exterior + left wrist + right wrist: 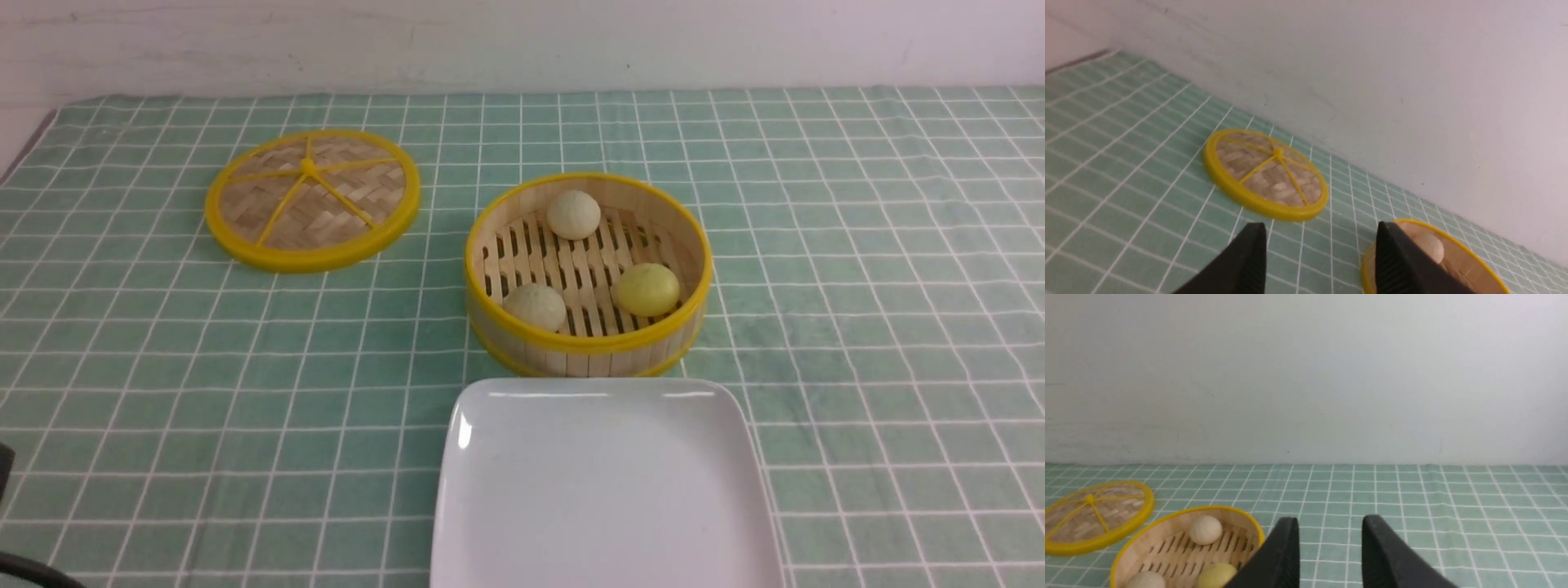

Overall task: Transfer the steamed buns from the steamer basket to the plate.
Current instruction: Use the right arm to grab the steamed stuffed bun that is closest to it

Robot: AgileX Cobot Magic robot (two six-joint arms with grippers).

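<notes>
Judging the task unstarted, we find three small domed steamed buns, two beige, one yellow, in the round bamboo steamer basket, the glossy white square plate bare, left claw and right claw parted and empty, over green checked cloth below a white wall.

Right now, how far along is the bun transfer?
Done: only the lid is off, lying left of the steamer basket. In hand: nothing; left hand and right hand are open and empty. Left: the far pale bun, near pale bun and yellow bun sit in the basket; the plate is bare.
</notes>
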